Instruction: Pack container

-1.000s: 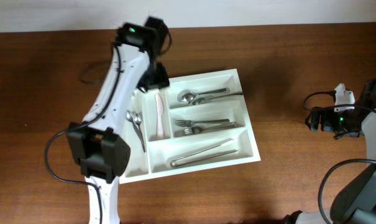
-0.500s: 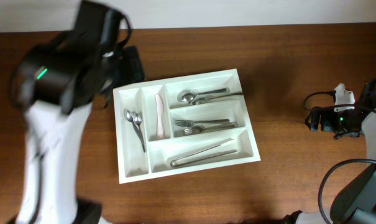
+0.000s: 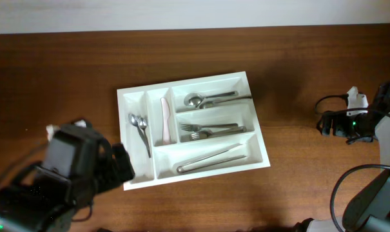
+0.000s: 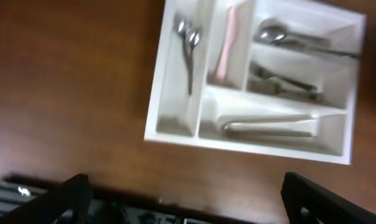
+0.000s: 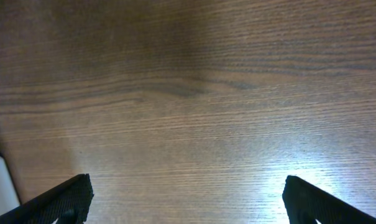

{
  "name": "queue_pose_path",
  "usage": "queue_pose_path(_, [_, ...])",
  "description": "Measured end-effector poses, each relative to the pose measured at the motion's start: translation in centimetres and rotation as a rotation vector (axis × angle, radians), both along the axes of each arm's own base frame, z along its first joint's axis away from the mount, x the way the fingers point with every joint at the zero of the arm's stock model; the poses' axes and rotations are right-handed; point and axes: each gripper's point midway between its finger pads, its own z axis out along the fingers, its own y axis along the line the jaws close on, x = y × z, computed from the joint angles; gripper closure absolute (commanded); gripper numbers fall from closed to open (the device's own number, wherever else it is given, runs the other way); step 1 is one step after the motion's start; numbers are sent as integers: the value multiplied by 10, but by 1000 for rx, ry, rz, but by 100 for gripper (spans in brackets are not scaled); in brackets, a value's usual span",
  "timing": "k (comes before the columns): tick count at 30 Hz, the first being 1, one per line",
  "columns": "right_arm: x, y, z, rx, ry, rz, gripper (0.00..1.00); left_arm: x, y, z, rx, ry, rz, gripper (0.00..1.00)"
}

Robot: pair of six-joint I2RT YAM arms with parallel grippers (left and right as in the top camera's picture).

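The container, a white five-compartment cutlery tray, lies at the table's middle. It holds two small spoons, a pale pink knife, larger spoons, forks and long steel utensils. My left gripper hovers blurred off the tray's front-left corner. In the left wrist view the container lies ahead of the left gripper, which is open and holds nothing. My right gripper rests far right of the tray. In its wrist view the right gripper is open over bare wood.
The brown wooden table ends at a white wall strip along the back. A black cable loops beside the right arm at the lower right. Dark robot hardware fills the bottom of the left wrist view.
My left arm has swung from the tray's far-left corner down to the table's front left, and its jaws have widened. The tray, cutlery and right arm have not moved.
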Motion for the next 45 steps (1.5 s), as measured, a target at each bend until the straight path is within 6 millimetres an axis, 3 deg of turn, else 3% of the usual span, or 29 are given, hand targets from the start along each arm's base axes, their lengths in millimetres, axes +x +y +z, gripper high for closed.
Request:
queue_pose_path(5, [0,0,0,-1,-1,0,1,-20,2,-41,-47,103,90,1])
queue_pose_path(12, [0,0,0,-1,0,0,1,-24,-2,-57,-68,166,135,1])
queue_pose_path(20, [0,0,0,-1,0,0,1,32,0,-54,-18,-52,141,1])
queue_pose_path(29, [0,0,0,-1,-1,-1,1,87,-30,-86,98,-238,-194,1])
queue_pose_path(32, [0,0,0,-1,-1,0,1,94,-40,-80,110,-342,-305,1])
queue_pose_path(36, [0,0,0,-1,-1,0,1,92,-46,-58,117,-531,-389,1])
queue_pose_path(45, [0,0,0,0,-1,-1,1,71,-22,-23,164,-914,-388,1])
